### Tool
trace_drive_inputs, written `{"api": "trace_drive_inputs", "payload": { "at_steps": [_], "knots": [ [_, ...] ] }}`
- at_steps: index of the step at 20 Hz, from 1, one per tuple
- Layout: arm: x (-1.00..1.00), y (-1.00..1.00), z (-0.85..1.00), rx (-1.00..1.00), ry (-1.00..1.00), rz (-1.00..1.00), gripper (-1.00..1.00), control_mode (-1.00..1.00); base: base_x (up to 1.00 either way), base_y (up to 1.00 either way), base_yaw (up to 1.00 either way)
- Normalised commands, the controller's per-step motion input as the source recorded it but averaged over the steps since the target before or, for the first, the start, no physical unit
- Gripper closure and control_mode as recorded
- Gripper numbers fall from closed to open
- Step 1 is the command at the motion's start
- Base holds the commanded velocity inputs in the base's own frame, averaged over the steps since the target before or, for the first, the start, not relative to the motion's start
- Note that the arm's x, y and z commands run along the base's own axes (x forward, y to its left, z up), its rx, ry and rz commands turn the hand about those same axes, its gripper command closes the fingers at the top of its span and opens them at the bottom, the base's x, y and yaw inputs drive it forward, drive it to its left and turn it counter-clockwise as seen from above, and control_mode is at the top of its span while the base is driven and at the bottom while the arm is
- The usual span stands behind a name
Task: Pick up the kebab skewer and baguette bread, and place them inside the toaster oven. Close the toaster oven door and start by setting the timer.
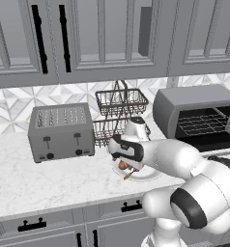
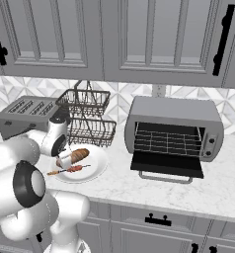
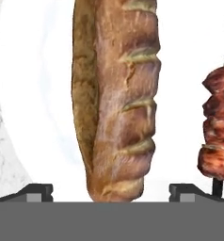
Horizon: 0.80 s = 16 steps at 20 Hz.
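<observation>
The white marbled desk (image 2: 223, 192) runs along the tiled wall and bears four things directly. A white plate (image 2: 97, 168) sits right under the pincer (image 2: 65, 160), near the front edge. Beyond the pincer, toward the wall, stands a two-tier wire basket rack (image 2: 87, 116). To the pincer's left rests a grey slotted toaster (image 1: 61, 132). To its right, well apart from the plate, stands the toaster oven (image 2: 176, 131), with the toaster oven door (image 2: 166, 165) folded down flat just over the desk.
</observation>
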Motion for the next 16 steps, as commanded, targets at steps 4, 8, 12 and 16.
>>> {"api": "trace_drive_inputs", "payload": {
  "at_steps": [4, 8, 12, 16],
  "knots": [
    [0.03, 0.01, -0.24, 0.0, 0.08, -0.01, -1.0, -1.0, 0.0, 0.0, 0.0],
    [0.0, 0.0, -0.17, 0.0, 0.05, -0.02, -1.0, -1.0, 0.0, 0.0, 0.0],
    [0.0, 0.0, -0.03, 0.0, 0.0, -0.01, 1.0, -1.0, 0.0, 0.0, 0.0],
    [0.0, -0.08, -0.03, 0.0, 0.0, -0.01, 1.0, -1.0, 0.0, 0.0, 0.0]
  ]
}}
